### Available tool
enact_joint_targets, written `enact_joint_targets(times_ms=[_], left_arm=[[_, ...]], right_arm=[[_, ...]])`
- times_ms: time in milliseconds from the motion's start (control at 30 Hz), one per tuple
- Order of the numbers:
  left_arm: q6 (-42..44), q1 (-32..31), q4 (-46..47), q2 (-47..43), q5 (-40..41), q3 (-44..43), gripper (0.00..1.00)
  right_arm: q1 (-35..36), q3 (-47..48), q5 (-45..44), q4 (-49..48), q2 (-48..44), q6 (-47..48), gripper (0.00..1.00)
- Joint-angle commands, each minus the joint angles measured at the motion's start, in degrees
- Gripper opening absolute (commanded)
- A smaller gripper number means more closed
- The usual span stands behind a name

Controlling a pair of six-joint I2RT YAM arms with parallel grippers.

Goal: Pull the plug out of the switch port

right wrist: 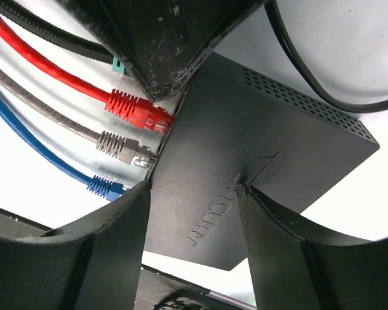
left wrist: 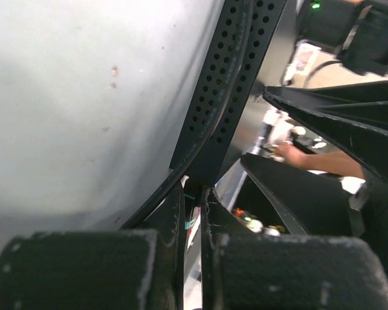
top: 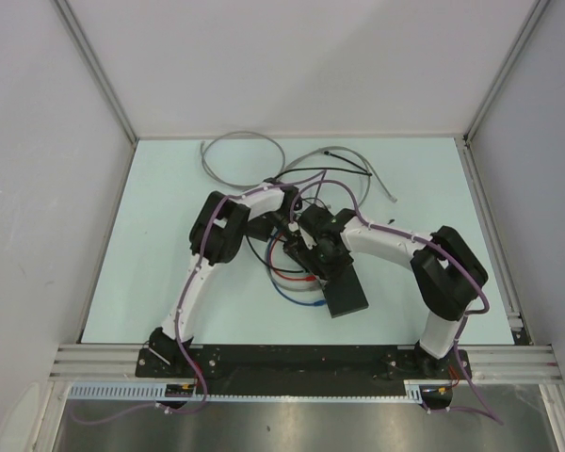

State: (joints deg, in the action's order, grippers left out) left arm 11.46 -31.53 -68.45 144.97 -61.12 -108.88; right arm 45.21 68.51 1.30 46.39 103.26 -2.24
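- Closest to the left wrist camera, the padded fingers (left wrist: 84, 271) of the left gripper (left wrist: 193, 210) are seen across the bottom of the frame. They are pressed almost together, and a teal sliver is pinched in the thin slit between them.
- Just beyond those fingertips, the perforated narrow side of the black box (left wrist: 223, 90) is seen rising steeply, with the pale table (left wrist: 71, 97) to its left.
- From the right wrist camera, the fingers (right wrist: 291, 245) of the right gripper (right wrist: 197, 186) are seen held apart, their tips laid over the lettered top face of the box. Nothing is clamped between them, and whether they press down cannot be told.
- Along the box's left narrow side, a red plug (right wrist: 139, 111), a grey plug (right wrist: 119, 145) and a blue plug (right wrist: 103, 187) are seated side by side.
- Above the red one, the left gripper's tip is closed on the plug (right wrist: 118, 64), which is shown only as a teal corner, and a black braided cable (right wrist: 45, 29) is led away from it. The switch port is hidden behind that finger, so whether the plug is seated cannot be told.
- A thin black cord (right wrist: 297, 71) is looped on the table past the box's perforated side.
- From above, both arms are seen meeting mid-table over the far end of the box, which is lying flat. A loose grey cable (top: 235, 151) is coiled well apart at the back.
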Motion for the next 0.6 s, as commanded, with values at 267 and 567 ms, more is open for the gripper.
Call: enact_joint_targets(times_ms=[267,567], left_arm=[[6.3,1.2,4.8,-6.2,52.8,11.3,0.0],[-0.6,1.2,-0.8,-2.3,52.2,9.6,0.0]], right_arm=[[-1.7,-6.6,-1.9,-5.4,10.3,2.1,0.61],[-1.4,-7.1,-0.4,-6.0,9.4,2.2,0.61]])
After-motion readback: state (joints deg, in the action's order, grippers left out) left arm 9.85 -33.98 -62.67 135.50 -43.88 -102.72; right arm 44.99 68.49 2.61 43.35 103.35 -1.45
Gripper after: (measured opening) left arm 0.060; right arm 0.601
